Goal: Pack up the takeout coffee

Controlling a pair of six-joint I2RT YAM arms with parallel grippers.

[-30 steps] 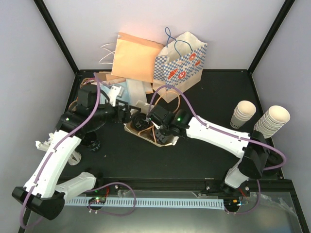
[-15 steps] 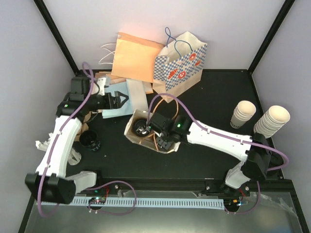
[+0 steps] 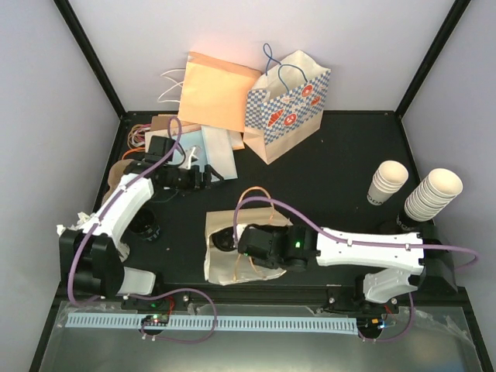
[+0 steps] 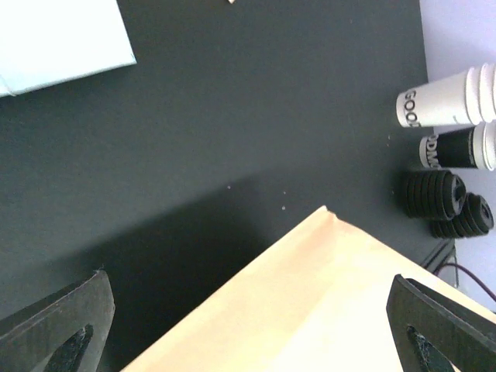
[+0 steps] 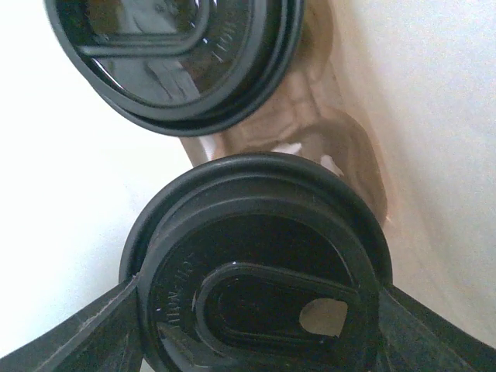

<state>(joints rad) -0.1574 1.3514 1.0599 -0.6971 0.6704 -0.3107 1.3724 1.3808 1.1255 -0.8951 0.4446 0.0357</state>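
**A:** Why is the tan paper bag [image 3: 225, 267] lying flat near your bases?

**B:** As I read it, so that I can reach in through its mouth from the side. My right gripper [image 5: 260, 329] is inside it, clenched around the takeout coffee [image 5: 256, 256], one finger against each side of the black lid. Another lidded cup [image 5: 174, 46] sits deeper in the bag, just beyond mine.

**A:** And your left gripper [image 4: 249, 329]?

**B:** Released, jaws spread wide with nothing between them. It hangs well apart from the bag, over by the light-blue sheet [image 4: 62, 39], which I judge keeps it out of my right arm's way.

**A:** Any writing?

**B:** The checked gift bag [image 3: 291, 105] has red round emblems, too small to read. The white cup stack [image 4: 446, 97] shows what looks like "GOOD", and the black-banded cup [image 4: 457, 147] shows partial letters, perhaps "DM". The raised lettering on my coffee's lid is too blurred to read.
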